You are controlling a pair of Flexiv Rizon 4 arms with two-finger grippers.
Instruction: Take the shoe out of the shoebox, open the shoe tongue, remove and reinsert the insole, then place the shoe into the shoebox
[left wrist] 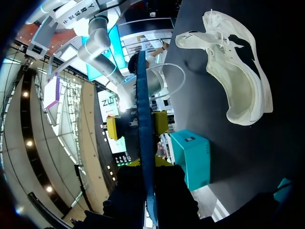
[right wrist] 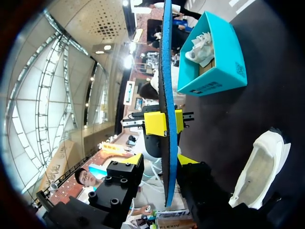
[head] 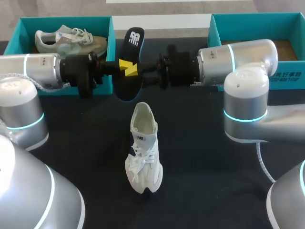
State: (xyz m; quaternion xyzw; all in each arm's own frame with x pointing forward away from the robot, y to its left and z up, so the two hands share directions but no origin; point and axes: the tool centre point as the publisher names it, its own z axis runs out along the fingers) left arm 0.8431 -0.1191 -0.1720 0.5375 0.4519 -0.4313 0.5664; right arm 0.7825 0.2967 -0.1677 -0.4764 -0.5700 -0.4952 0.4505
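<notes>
- Beyond the heel of the white shoe [head: 143, 148] and raised off the table [head: 205, 181], my left gripper [head: 121, 67] is clamped across the insole [head: 128, 62], a yellow tip pressed on each face.
- From the other side of the shoe's line, my right gripper [head: 138, 70] straddles the same insole. The left wrist view shows a dark gap between one of its tips and the insole, so I judge it parted, not gripping.
- Seen along my left fingers, the insole [left wrist: 143, 119] runs edge-on, crosswise to the left gripper [left wrist: 147, 164]. It is thin, dark on one face and blue on the other.
- Seen along my right fingers, the insole [right wrist: 167, 71] passes between them, crosswise to the right gripper [right wrist: 164, 162].
- Handling, as I judge it: light, thin foam that bends easily and could buckle if pushed from one end. A hold across the flat faces near the middle suits it, with the toe end left free to lead into the shoe.
- The shoe [left wrist: 238, 71] stands upright on its sole, its mouth open upward and its laces toward the toe. It looks soft-walled and light, likely to slide or tip if the insole is pushed in one-handed.
- Farther out beyond the shoe's heel sit the left shoebox [head: 62, 19], holding another shoe [head: 71, 40], and the right shoebox [head: 257, 16].
</notes>
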